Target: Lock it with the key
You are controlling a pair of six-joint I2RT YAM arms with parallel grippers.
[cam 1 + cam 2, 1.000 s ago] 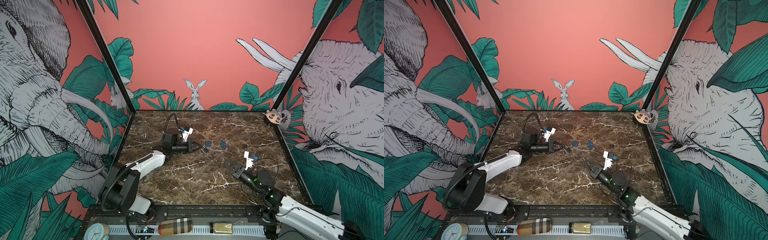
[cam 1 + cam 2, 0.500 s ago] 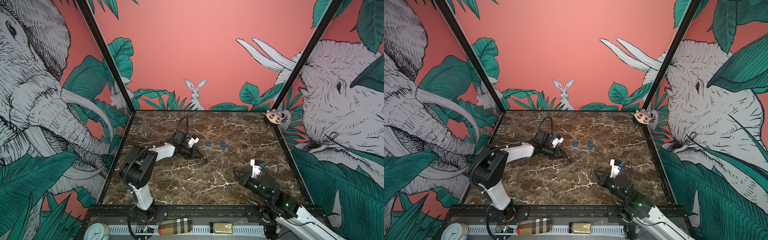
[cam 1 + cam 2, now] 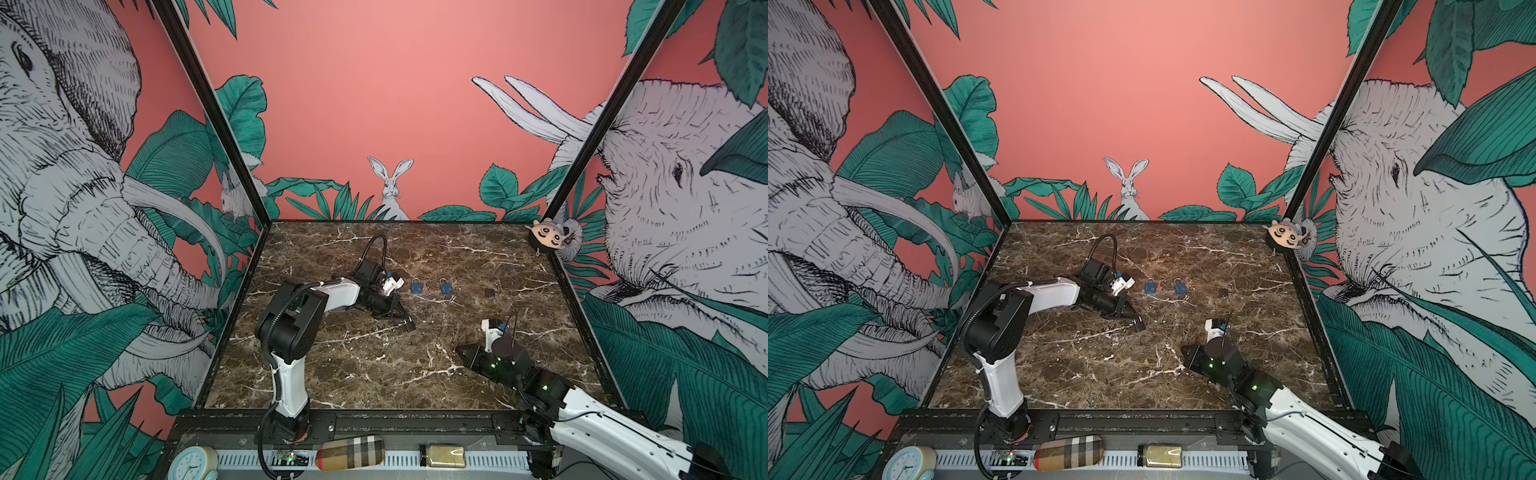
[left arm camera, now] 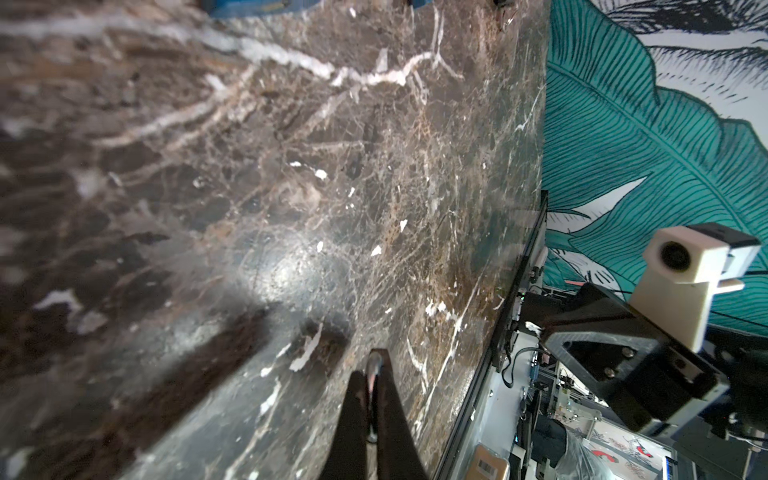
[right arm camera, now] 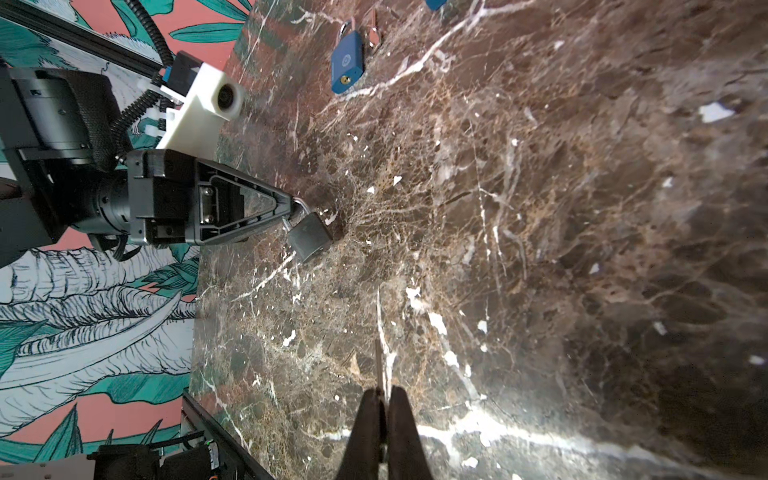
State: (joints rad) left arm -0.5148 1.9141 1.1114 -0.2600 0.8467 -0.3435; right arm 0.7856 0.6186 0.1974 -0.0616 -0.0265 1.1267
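Spreading beneath both arms, the brown marble tabletop (image 3: pixel 374 374) filled the floor of the enclosure in both top views. The left arm (image 3: pixel 340 293) stretched out over it from its base at the near edge, and the right arm (image 3: pixel 602 419) came in low from the near right corner.

The left gripper (image 3: pixel 402 318) had its fingers pressed together on the silver shackle of a dark grey padlock (image 5: pixel 311 237). In the right wrist view the lock's body hung just past those fingertips (image 5: pixel 286 205). It was tilted, with its lower corner close to the marble; whether it touched the surface could not be told. The left wrist view showed the same fingers (image 4: pixel 390 399) meeting around a sliver of metal.

The right gripper (image 3: pixel 459 348) was likewise closed, its fingers (image 5: pixel 401 415) clamped on a thin key (image 5: pixel 377 353) whose blade stuck straight out beyond the tips, above the marble. The grey padlock sat ahead of these fingertips and off to one side, well apart from the key.

Farther out beyond the left gripper's fingertips, toward the back wall, a blue padlock (image 3: pixel 417 287) lay flat on the marble, with a second blue padlock (image 3: pixel 446 287) just beside it. A small dark object (image 3: pixel 490 292) lay further along the same line, too small to identify.
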